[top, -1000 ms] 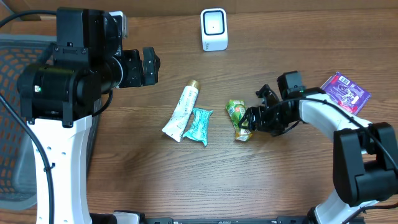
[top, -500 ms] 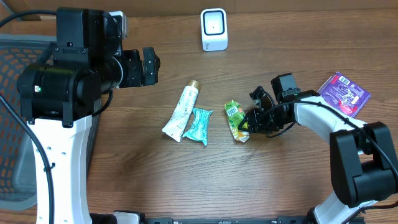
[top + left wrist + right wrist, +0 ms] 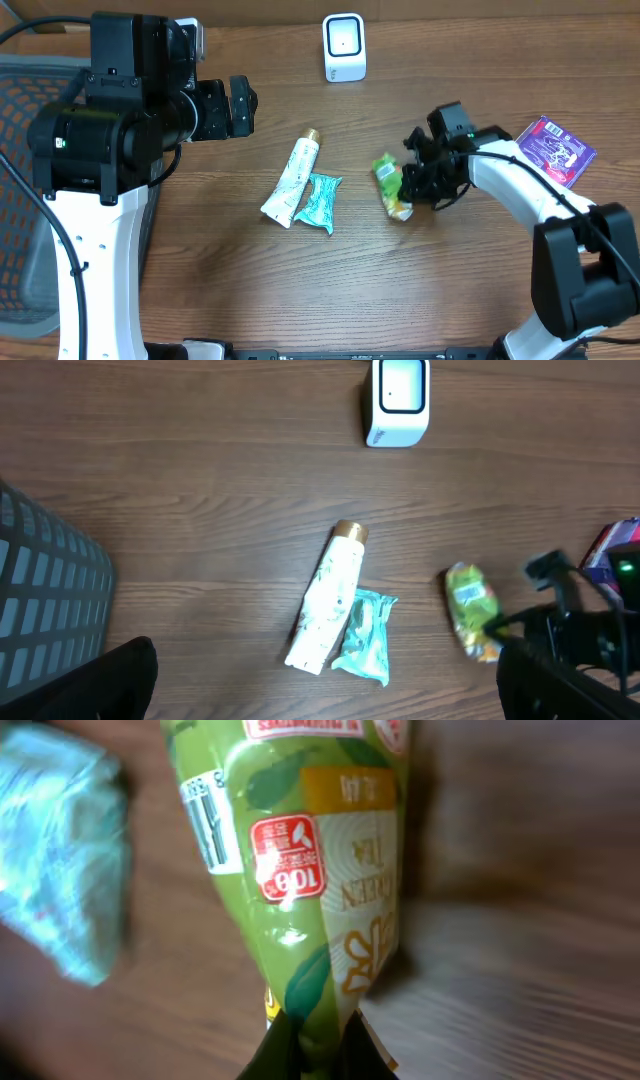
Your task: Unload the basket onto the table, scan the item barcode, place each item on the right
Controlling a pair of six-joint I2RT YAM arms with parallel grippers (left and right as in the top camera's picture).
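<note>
My right gripper (image 3: 312, 1052) is pressed together on the lower end of the green tea packet (image 3: 310, 870). In the right wrist view only the dark finger tips (image 3: 268, 1058) show at the bottom edge, and the top of the packet is cut off by the frame. The barcode (image 3: 205, 820) sits on the left side of the packet and curves away, so I read only a part of it. I cannot tell if the packet touches the table (image 3: 520, 840) or hangs just above it.

In the overhead view the packet lies at 9 o'clock of the right gripper, near the middle of the table. At 9 o'clock of the packet, apart from it, lie a teal pouch (image 3: 320, 203) and a white tube (image 3: 293, 178) with a gold cap, touching each other. In the right wrist view the pouch is only a blur.

The white scanner (image 3: 345, 47) stands at 11 o'clock of the packet, well apart, at the far edge. A purple packet (image 3: 556, 147) lies at 2 o'clock of the right gripper, and the arm partly covers it.

My left gripper (image 3: 228, 108) hangs at 10 o'clock of the tube with the fingers spread wide and nothing between them. A grey mesh basket (image 3: 25, 215) is at the left edge. The left arm hides much of it, and I cannot make out what is inside.
</note>
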